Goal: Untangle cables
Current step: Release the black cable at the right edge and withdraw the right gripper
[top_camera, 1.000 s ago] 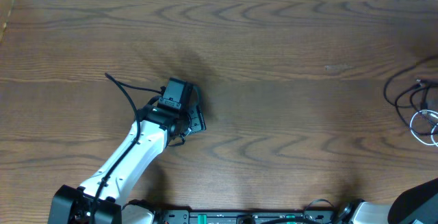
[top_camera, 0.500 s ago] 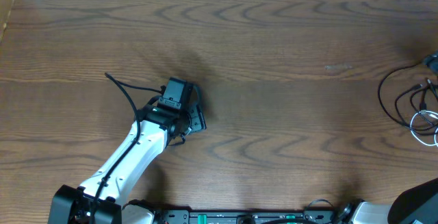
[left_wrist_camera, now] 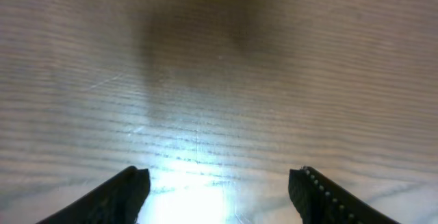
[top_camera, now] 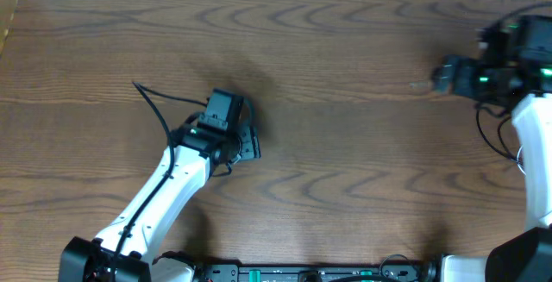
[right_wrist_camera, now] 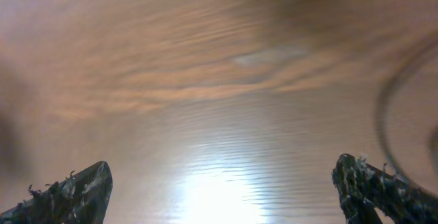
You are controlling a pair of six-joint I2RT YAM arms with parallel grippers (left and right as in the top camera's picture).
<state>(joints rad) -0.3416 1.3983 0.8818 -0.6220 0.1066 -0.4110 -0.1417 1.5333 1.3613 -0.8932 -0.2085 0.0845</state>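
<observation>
**A:** Where are the cables?

**B:** At the right edge of the tabletop. One thin black loop of the cables shows beside the right arm. The arm covers whatever lies further right. In the right wrist view the same loop is a blurred dark curve at the right side of the picture.

**A:** Is anything gripping it?

**B:** No. The right fingers are spread wide apart, with only bare wood between them. In the overhead view they sit left of and farther than the loop, pointing left, and do not touch it.

**A:** And the other side?

**B:** The left arm reaches from the near left corner toward the middle-left of the tabletop. The left fingers are also apart, one at each lower corner of the wrist view. There is plain wood grain and a bright glare patch between them. They are well away from the cables.

**A:** What is the black line by that arm?

**B:** That is the arm's own thicker wire, arching out to the far left of the wrist.
</observation>
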